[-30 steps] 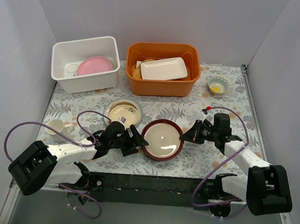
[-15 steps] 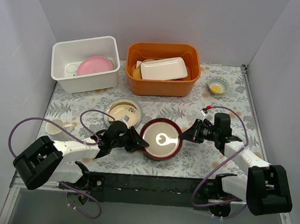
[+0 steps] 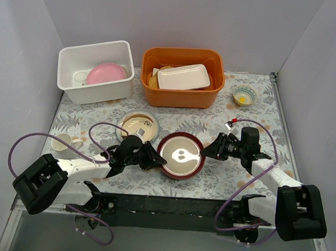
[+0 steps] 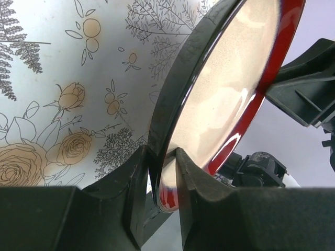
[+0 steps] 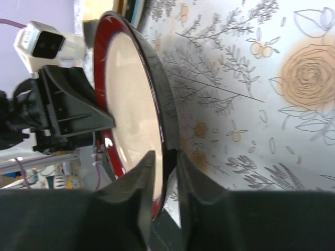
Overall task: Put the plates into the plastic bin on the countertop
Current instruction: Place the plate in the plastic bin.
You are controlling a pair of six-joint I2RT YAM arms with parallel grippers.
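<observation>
Left end effector [image 4: 165, 175]: clamped on the near-left rim of the red-rimmed plate [image 3: 180, 156].
Right end effector [image 5: 163, 167]: letting go of the opposite rim.
Lift: raise both sides together and level, so neither pinch slips.
Plastic bin [image 3: 98, 91]: far left beyond the left end effector, holding a pink plate [image 3: 107, 74].

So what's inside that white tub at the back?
A pink plate lies in the white bin, beside a small white round piece. The floor under the plate is covered.
</observation>
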